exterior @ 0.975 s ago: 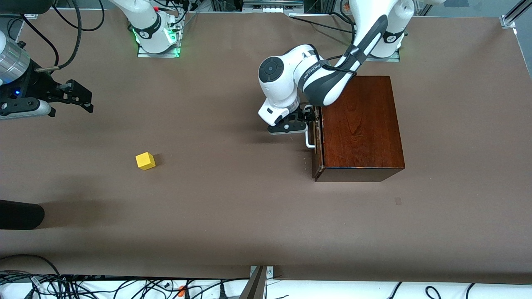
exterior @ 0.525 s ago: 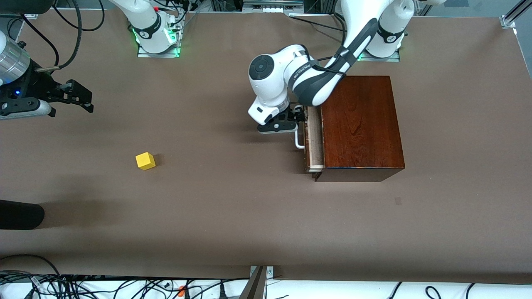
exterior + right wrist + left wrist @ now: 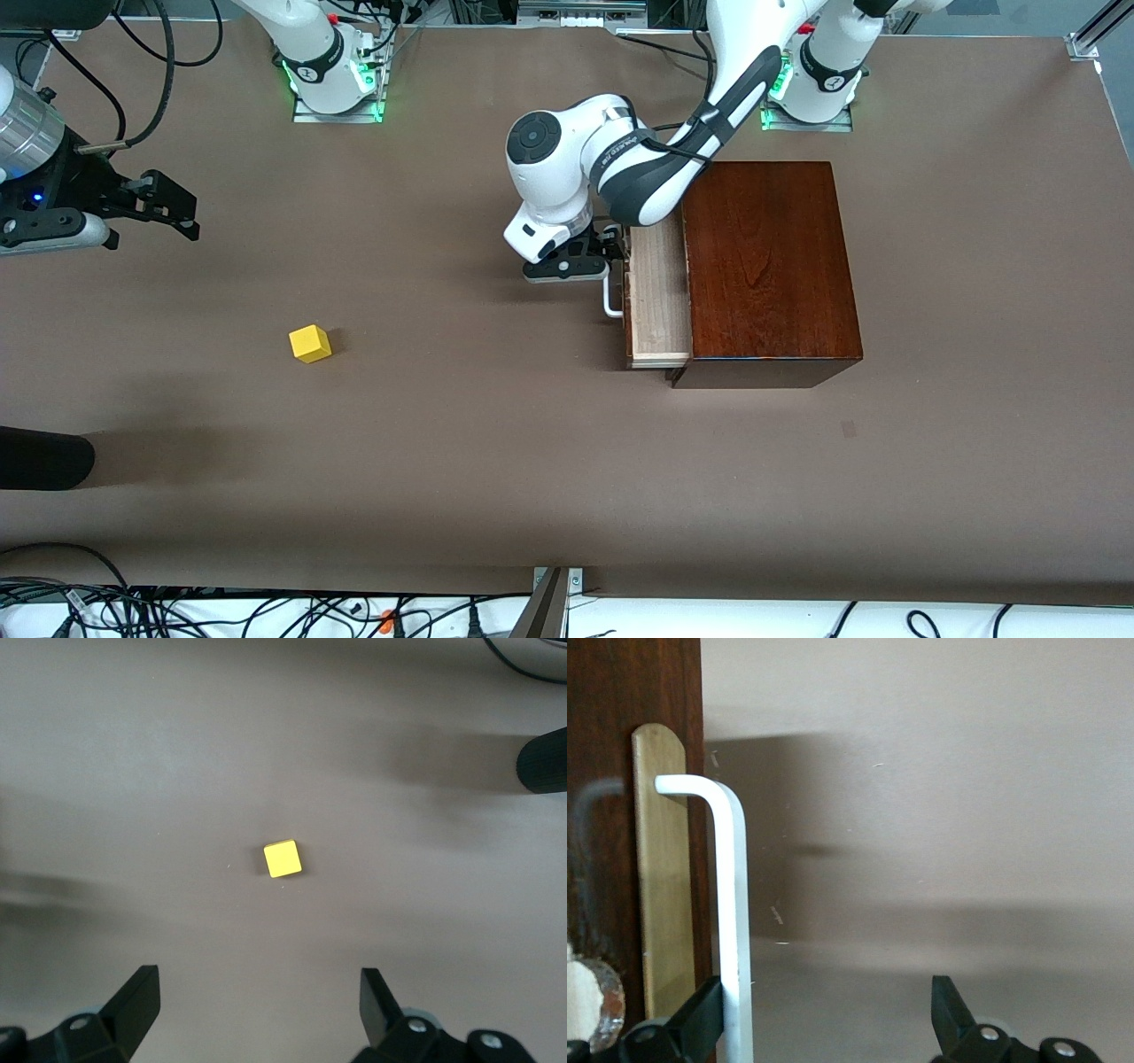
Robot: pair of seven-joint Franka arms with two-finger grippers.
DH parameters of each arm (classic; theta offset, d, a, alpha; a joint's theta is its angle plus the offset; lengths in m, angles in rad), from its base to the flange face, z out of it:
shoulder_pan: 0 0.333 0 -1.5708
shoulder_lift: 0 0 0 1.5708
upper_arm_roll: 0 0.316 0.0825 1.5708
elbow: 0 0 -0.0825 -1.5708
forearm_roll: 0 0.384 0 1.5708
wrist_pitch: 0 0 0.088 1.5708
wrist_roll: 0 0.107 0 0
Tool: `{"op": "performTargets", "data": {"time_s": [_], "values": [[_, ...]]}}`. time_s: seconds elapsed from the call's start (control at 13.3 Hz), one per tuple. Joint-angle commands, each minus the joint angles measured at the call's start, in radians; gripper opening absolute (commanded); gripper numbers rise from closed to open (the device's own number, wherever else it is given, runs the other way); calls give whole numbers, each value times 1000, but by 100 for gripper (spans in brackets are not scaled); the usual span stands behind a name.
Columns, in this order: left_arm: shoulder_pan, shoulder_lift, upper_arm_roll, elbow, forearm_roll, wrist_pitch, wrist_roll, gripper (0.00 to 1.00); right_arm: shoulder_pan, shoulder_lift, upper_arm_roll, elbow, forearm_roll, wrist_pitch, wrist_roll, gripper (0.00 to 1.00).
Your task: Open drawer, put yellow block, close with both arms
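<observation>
The dark mahogany box [image 3: 766, 266] stands toward the left arm's end of the table. Its drawer [image 3: 657, 301] is pulled partly out and shows a pale-wood tray. My left gripper [image 3: 611, 257] is open at the white U-shaped handle [image 3: 611, 297]. In the left wrist view the handle [image 3: 733, 904] lies against one finger [image 3: 700, 1014] of the left gripper [image 3: 828, 1019], and the other finger is well apart. The yellow block [image 3: 310, 343] sits on the table toward the right arm's end. My right gripper [image 3: 190, 217] hangs open and empty in the air, and its wrist view [image 3: 260, 1001] shows the block [image 3: 283, 858] below.
A black rounded object [image 3: 44, 456] lies at the right arm's end, nearer the front camera than the block; it also shows in the right wrist view [image 3: 542, 762]. Cables [image 3: 177, 611] run along the table edge nearest the front camera.
The drawer has slid farther out of the box toward the right arm's end, and my left gripper moved with the handle. The right gripper and the block have not moved.
</observation>
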Motion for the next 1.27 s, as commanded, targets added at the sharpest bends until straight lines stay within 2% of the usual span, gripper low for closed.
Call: {"op": "performTargets", "data": {"time_s": [0.0,0.15,0.38,0.67,0.97,1.2], "values": [[-53,75,3,126,9,13,-21,100,1,8,3,25,2,-13,13,100],[-65,98,1,172,9,13,-39,100,1,8,3,25,2,-13,13,100],[-50,84,1,180,-3,9,-26,100,1,8,3,25,2,-14,13,100],[-12,-50,-3,163,-90,-92,6,100,1,8,3,25,2,-14,13,100],[158,-234,-2,143,-239,-280,198,100,1,8,3,25,2,-14,13,100],[325,-360,-2,59,-298,-312,319,100,1,6,3,25,2,-14,13,100]]}}
